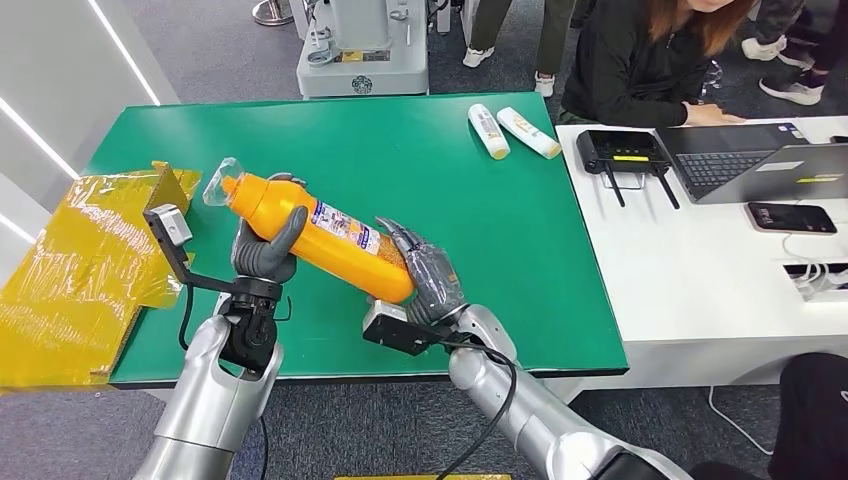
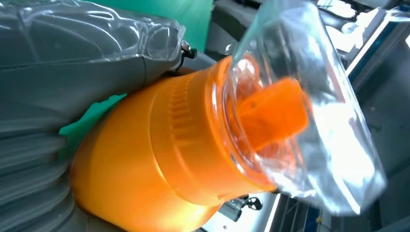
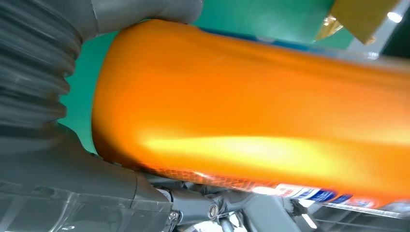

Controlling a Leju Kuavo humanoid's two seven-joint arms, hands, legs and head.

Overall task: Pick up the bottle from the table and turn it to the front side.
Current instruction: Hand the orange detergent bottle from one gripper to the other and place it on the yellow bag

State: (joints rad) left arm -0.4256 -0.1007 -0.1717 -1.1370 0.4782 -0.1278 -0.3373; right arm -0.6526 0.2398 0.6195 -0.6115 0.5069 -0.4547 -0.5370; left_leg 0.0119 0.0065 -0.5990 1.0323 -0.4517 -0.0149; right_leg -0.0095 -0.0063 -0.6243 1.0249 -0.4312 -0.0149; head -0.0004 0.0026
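Observation:
An orange bottle (image 1: 325,235) with a clear cap and a white-and-blue label is held tilted above the green table (image 1: 520,220). Its cap end points to the far left and its base points toward me on the right. My left hand (image 1: 268,248) grips the bottle near the neck. My right hand (image 1: 425,272) is open and only touches the base end. The left wrist view has the orange neck (image 2: 193,140) and clear cap (image 2: 309,111) close up. In the right wrist view the orange body (image 3: 251,121) runs beside my right hand's thumb (image 3: 145,12).
Two small white bottles (image 1: 510,130) lie at the table's far right. Yellow plastic wrap (image 1: 80,270) hangs off the left edge. A white desk (image 1: 720,260) on the right carries a laptop, a router and a phone, and a person (image 1: 650,55) sits behind it.

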